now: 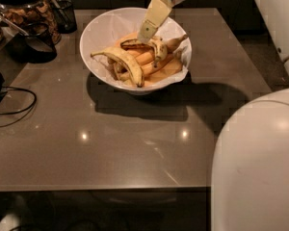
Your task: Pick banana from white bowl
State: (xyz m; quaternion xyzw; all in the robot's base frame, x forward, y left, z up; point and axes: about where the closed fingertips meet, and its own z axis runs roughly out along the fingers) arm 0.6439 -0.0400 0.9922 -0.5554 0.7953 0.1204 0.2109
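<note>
The white bowl (98, 32) stands at the back middle of the grey-brown table and holds several bananas. The strongly curved, dark-bruised banana (151, 46) lies on top of the pile, arching from the bowl's centre to the right. A longer pale spotted banana (123, 60) lies across the front left of the pile, and smoother orange-yellow bananas (159, 67) lie beneath. My gripper (144, 35) reaches down from the top of the camera view into the bowl. Its cream tip is at the left, dark end of the bruised banana, touching or just above it.
A glass jar of nuts (26, 11) and a dark holder (62, 13) stand at the back left. A black cable (12, 107) lies on the table's left edge. My white body (255, 167) fills the lower right. The table's front edge (101, 187) runs across below.
</note>
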